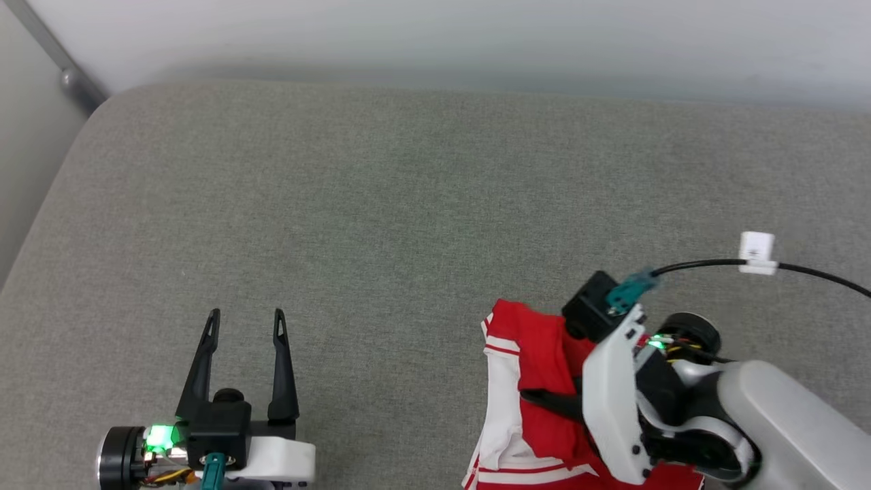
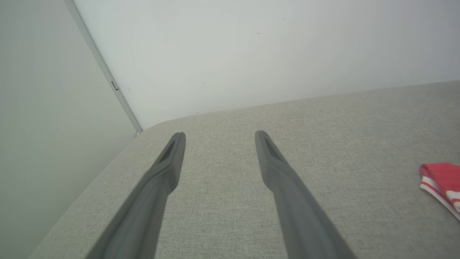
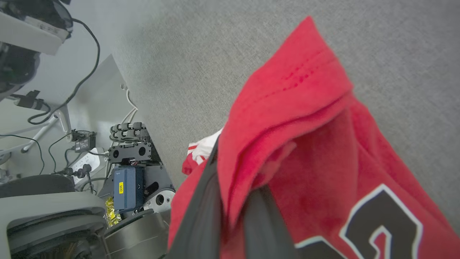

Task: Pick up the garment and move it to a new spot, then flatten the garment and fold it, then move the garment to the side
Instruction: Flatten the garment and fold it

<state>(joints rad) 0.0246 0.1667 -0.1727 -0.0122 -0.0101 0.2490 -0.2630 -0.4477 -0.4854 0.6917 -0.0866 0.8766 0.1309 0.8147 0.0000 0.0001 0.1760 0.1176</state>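
Note:
The garment [image 1: 537, 347], bright red with white sleeves and striped trim, is bunched and hangs lifted at the lower right of the grey padded surface [image 1: 408, 204]. My right gripper [image 1: 539, 398] reaches into it from the right, shut on a fold of the red cloth. In the right wrist view the garment [image 3: 305, 118] drapes over my two dark fingers [image 3: 203, 205], and black white-outlined lettering [image 3: 384, 223] shows at the lower right. My left gripper [image 1: 246, 320] stands open at the lower left with nothing between its fingers. The left wrist view has that gripper [image 2: 219, 135] over bare fabric, with the garment [image 2: 442, 176] at the right edge.
A pale wall [image 1: 435, 41] runs behind the surface, whose rounded corner [image 1: 102, 109] lies at the far left. A black cable with a white tag [image 1: 757, 253] arches above my right wrist. Beyond the surface's edge stand the robot's base [image 3: 133, 180] and floor cables [image 3: 72, 151].

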